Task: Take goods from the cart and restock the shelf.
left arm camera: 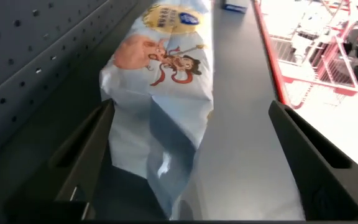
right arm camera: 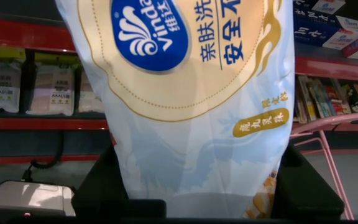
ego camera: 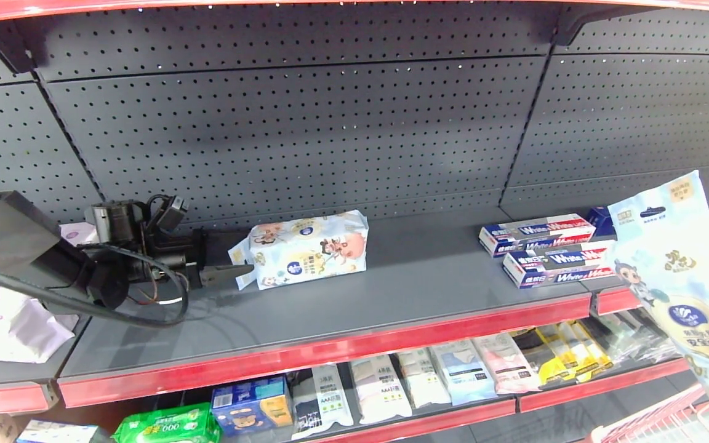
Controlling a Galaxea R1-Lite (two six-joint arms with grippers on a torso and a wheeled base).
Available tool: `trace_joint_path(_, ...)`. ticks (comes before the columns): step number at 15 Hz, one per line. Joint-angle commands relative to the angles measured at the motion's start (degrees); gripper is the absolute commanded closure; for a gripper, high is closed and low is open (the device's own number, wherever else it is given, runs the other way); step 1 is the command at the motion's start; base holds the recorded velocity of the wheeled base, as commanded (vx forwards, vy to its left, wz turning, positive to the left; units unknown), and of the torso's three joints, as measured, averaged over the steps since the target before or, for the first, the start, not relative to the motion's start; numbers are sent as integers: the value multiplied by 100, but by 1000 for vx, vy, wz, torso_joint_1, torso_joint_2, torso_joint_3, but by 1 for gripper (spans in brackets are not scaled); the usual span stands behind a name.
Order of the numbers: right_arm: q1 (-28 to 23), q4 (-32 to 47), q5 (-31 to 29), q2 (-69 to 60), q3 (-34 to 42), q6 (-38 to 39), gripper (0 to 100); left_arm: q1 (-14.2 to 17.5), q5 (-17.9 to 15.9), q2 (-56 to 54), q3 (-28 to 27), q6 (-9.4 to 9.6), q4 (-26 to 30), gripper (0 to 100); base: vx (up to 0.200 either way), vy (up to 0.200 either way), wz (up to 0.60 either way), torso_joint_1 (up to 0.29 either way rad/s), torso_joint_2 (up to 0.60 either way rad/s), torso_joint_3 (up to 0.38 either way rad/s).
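Note:
A pale blue tissue pack with cartoon print [ego camera: 305, 249] lies on the grey shelf board [ego camera: 404, 289], close to the pegboard back. My left gripper [ego camera: 230, 264] is at the pack's left end, open wide. In the left wrist view its two fingers [left arm camera: 82, 158] stand on either side of the pack's end [left arm camera: 160, 118] without pressing it. At the far right my right gripper [right arm camera: 197, 193] is shut on a second, larger tissue pack [ego camera: 690, 295], held upright in front of the shelf. That pack [right arm camera: 191, 93] sits between the right fingers.
Two toothpaste boxes [ego camera: 539, 234] [ego camera: 560, 264] and a small blue box [ego camera: 600, 218] lie at the shelf's right. White and pink packs [ego camera: 10, 326] lie at the far left. Small goods [ego camera: 385, 387] line the lower shelf. The pink cart rim [ego camera: 656, 424] is at bottom right.

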Motion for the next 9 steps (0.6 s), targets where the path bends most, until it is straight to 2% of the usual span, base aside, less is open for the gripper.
trace_joint_path(1,-3,0,-4,2,11,-17,100,-20,-28,-12,143,14,-71,0,0,0,0,0,0,0)
trace_joint_path(4,-3,0,-4,2,73,-34,100,-20,-54,14,204,23,-80,0,0,0,0,0,0,0)
trace_joint_path(9,-3,0,-65,-25,134,-122,100,-187,-63,120,169,58,-545,0,0,0,0,0,0,0)
